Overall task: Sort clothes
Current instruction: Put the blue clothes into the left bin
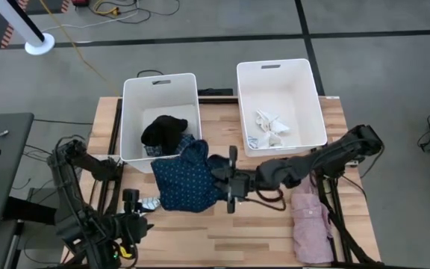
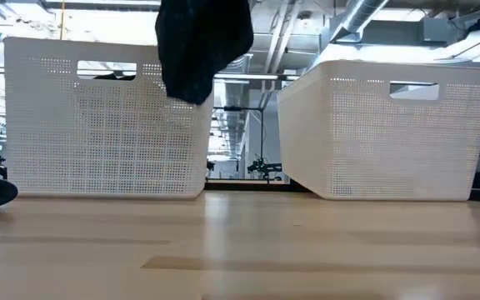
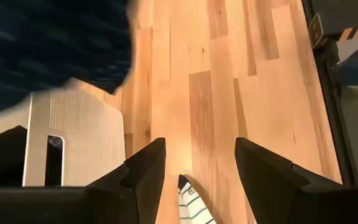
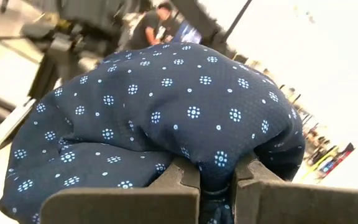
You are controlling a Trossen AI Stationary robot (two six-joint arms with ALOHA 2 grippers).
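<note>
The right gripper (image 1: 228, 184) is clenched on a fold of the navy patterned garment (image 1: 184, 176), holding it lifted above the table (image 1: 260, 235) just near of the left bin (image 1: 160, 113). The right wrist view shows the cloth (image 4: 160, 118) pinched between both fingers (image 4: 180, 175), with the rest draped forward over them. The high grip probably lets the hanging fabric clear the bin wall, so it can be carried over the rim.

The left bin already holds a black garment (image 1: 163, 131) and a patch of blue plaid cloth (image 1: 155, 150). The right bin (image 1: 280, 104) holds a white garment (image 1: 268, 128). This split suggests dark items go left and light items go right.

The left gripper (image 1: 131, 203) waits at the near left of the table, fingers (image 3: 143, 171) parted and holding nothing, directly over a blue-white striped garment (image 3: 192, 204).

A pale pink garment (image 1: 312, 223) lies unsorted at the near right.
</note>
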